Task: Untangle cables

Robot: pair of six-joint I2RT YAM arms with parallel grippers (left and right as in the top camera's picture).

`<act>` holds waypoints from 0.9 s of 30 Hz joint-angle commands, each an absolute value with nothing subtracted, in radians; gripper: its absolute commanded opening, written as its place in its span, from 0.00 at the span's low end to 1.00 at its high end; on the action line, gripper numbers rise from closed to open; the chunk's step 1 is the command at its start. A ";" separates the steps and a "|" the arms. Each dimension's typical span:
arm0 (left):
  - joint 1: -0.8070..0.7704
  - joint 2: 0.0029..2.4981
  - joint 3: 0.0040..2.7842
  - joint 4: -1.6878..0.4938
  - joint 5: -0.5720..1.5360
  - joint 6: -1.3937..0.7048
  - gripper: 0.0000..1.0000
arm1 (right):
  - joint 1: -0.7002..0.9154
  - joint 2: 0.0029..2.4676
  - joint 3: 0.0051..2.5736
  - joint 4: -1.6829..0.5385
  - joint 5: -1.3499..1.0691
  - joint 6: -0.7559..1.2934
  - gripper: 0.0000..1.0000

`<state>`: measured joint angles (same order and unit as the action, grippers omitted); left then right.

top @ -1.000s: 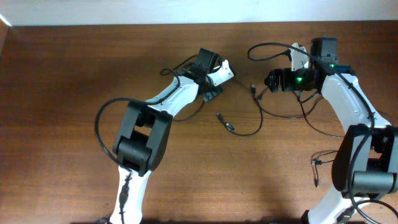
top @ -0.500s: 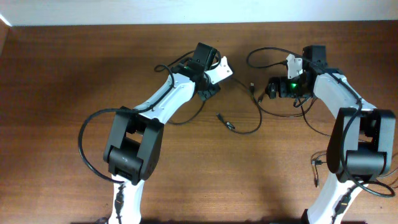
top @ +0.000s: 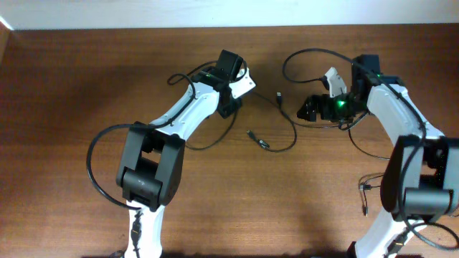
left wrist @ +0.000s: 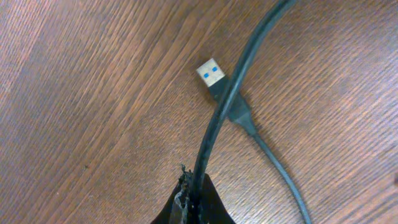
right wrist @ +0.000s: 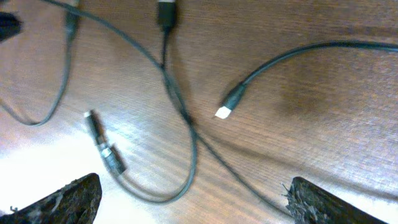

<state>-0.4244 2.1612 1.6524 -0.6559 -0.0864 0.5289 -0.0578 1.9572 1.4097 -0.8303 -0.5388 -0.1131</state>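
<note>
Left pincer (left wrist: 191, 200): clenched on one black cable (left wrist: 214, 118), which crosses over a blue-tipped USB plug (left wrist: 211, 73).
Right pincer (right wrist: 193, 205): spread wide above loose cables (right wrist: 186, 118).
Cables: crossed on the bench (top: 72, 107), between both arms.

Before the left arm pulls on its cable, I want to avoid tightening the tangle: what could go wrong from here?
1. The left gripper is shut on a held cable that passes over a USB plug; pulling could snag that plug and drag it along.
2. Below the open right gripper, two cables cross; closing there might pinch both and leave them tangled.
</note>
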 commanded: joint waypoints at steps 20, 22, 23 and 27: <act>-0.458 2.126 1.655 -0.656 -0.090 0.509 0.00 | 0.008 1.922 1.340 -0.892 -0.458 -0.183 0.98; -0.458 2.126 1.655 -0.657 -0.090 0.509 0.00 | 0.008 1.922 1.296 -0.846 -0.459 -0.174 0.98; -0.458 2.126 1.655 -0.657 -0.090 0.509 0.00 | 0.008 1.922 1.283 -0.827 -0.459 -0.162 0.98; -0.458 2.126 1.655 -0.657 -0.090 0.509 0.00 | 0.008 1.922 1.263 -0.780 -0.459 -0.156 0.98</act>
